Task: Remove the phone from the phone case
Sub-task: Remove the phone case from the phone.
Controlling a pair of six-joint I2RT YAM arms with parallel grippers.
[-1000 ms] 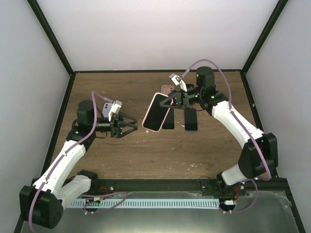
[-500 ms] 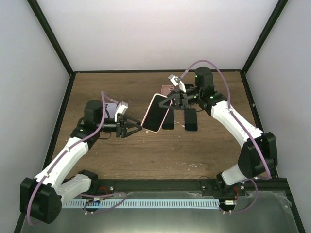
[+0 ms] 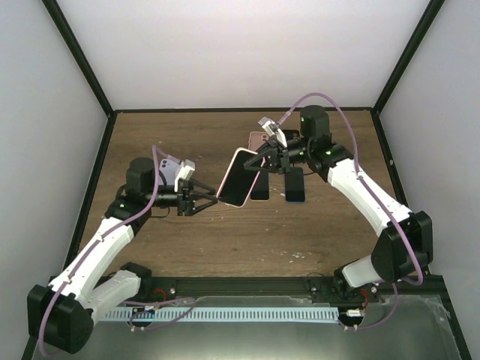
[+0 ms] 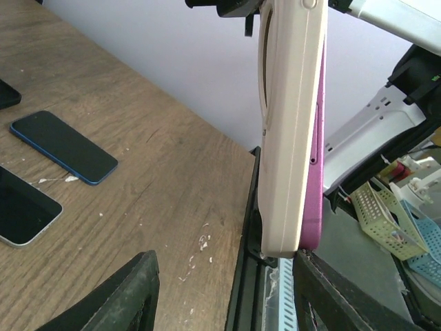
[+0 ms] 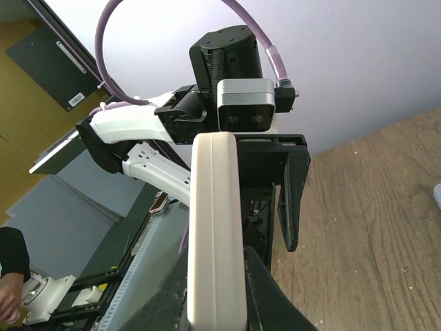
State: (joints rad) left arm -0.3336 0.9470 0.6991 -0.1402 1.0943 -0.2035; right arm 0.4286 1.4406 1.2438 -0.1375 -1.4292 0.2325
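Wooden table (image 3: 187,240) underlies everything: above it the right gripper (image 3: 264,160) clamps the cased phone (image 3: 238,177) aloft, and the left gripper (image 3: 212,196) has jaws apart just short of its lower end. Extraction not begun; the phone sits fully inside the cream case (image 4: 289,124)
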